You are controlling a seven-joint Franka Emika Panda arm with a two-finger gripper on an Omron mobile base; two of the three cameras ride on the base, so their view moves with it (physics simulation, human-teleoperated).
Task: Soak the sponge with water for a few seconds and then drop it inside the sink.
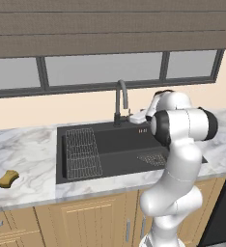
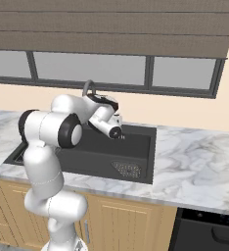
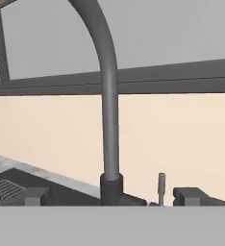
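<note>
Sponge [image 1: 8,178] lay on the marble tabletop [image 1: 28,154], well left of the sink [image 1: 120,140] and apart from the robot. Sink held a wire rack [image 1: 82,153] on its left side and a mesh strainer [image 1: 151,158] at right. Hand [image 3: 113,197] sat at the faucet [image 1: 120,101] base, fingers apart, holding nothing.

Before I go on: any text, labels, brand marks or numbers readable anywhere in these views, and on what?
None readable.
Sink: a few tiny reddish marks on the back deck beside the faucet, too small to read.
Sponge, marble counter, cabinets, window blind: no lettering visible.
</note>
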